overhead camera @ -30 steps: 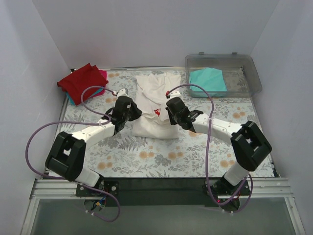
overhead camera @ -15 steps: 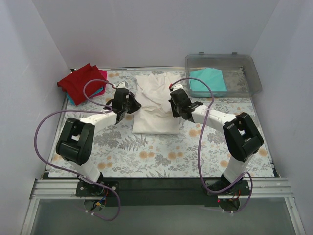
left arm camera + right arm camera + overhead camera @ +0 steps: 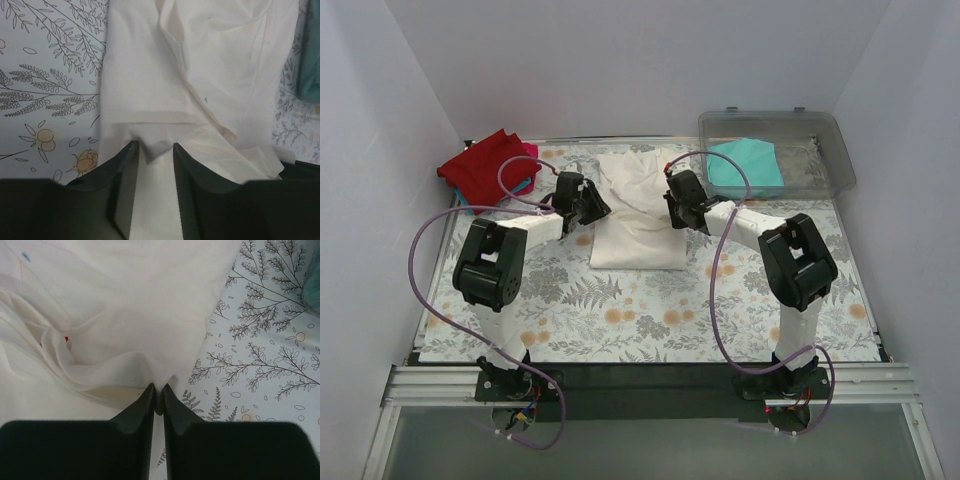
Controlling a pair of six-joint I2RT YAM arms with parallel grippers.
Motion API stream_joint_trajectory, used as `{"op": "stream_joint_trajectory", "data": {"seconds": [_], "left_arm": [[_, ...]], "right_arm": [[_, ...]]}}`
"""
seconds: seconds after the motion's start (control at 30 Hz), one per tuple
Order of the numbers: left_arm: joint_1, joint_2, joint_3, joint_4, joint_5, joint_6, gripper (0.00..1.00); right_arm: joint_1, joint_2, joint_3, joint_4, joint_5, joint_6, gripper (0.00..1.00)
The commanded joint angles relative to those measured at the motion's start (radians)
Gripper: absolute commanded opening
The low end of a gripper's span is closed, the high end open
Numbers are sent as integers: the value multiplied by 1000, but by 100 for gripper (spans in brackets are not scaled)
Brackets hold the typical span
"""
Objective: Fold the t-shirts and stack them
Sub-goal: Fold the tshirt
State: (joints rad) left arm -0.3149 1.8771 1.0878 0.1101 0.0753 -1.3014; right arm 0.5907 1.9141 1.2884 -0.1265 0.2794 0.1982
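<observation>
Your middle t-shirt (image 3: 638, 215) is creamy white, with a speck of red print (image 3: 66, 338) in one fold. The tablecloth (image 3: 650, 310) under it is pale, patterned with grey ferns, leafy sprigs and small orange flowers. Back left, you have a red t-shirt (image 3: 485, 165) over the edges of a pink t-shirt (image 3: 530, 151) and a blue t-shirt (image 3: 523, 187). The teal t-shirt (image 3: 744, 165) lies in a clear, smoky-grey bin (image 3: 840, 160). Your left arm (image 3: 525, 226) and right arm (image 3: 745, 220) are white with black joints, and their cables (image 3: 417, 262) are purple.
</observation>
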Motion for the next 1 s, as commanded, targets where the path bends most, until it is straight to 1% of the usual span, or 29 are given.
{"op": "stream_joint_trajectory", "data": {"seconds": [0.0, 0.03, 0.07, 0.1, 0.13, 0.17, 0.2, 0.27, 0.33, 0.37, 0.4, 0.43, 0.5, 0.53, 0.57, 0.63, 0.67, 0.77, 0.83, 0.97], "left_arm": [[7, -13, 66, -12, 0, 27, 39], [7, -27, 70, -16, -11, 28, 50], [7, -39, 75, -23, -46, 31, 62], [7, -55, 78, -26, -63, 33, 79], [7, -90, 78, -29, -93, 34, 85], [7, -111, 69, -32, -110, 36, 87], [7, -131, 60, -33, -130, 39, 92], [7, -196, 37, -23, -129, 40, 93], [-6, -254, -26, -9, -124, 28, 93], [-15, -271, -57, 8, -121, 24, 93], [-36, -288, -113, 19, -121, 18, 93], [-50, -315, -147, 28, -112, 2, 94], [-93, -341, -208, 85, -101, -12, 94], [-111, -361, -268, 111, -80, -21, 94], [-125, -365, -291, 162, -77, -27, 94], [-165, -360, -339, 207, -77, -33, 94], [-179, -351, -347, 244, -47, -33, 94], [-211, -291, -367, 292, -26, -50, 94], [-219, -248, -384, 324, -9, -65, 94], [-234, -214, -443, 336, -11, -84, 94]], "right_arm": [[-14, -7, 77, -5, -3, -22, 13], [-15, -12, 84, -12, 3, -22, 19], [-20, -21, 91, -22, 12, -23, 34], [-23, -44, 97, -27, 33, -26, 40], [-26, -61, 100, -30, 43, -28, 46], [-31, -78, 98, -35, 55, -29, 52], [-31, -119, 88, -35, 81, -32, 53], [-31, -161, 71, -32, 87, -36, 56], [-31, -207, 34, -24, 40, -34, 56], [-29, -217, 17, -15, -21, -26, 56], [-28, -231, 0, -7, -51, -22, 55], [-25, -239, -50, -1, -75, -17, 55], [-9, -259, -115, 40, -118, -2, 54], [-5, -268, -147, 60, -132, 3, 54], [6, -276, -211, 106, -149, 13, 54], [15, -290, -263, 157, -200, 27, 54], [26, -290, -308, 197, -213, 35, 54], [41, -271, -342, 238, -261, 46, 54], [47, -247, -360, 240, -261, 49, 54], [54, -218, -405, 243, -244, 61, 53]]}}
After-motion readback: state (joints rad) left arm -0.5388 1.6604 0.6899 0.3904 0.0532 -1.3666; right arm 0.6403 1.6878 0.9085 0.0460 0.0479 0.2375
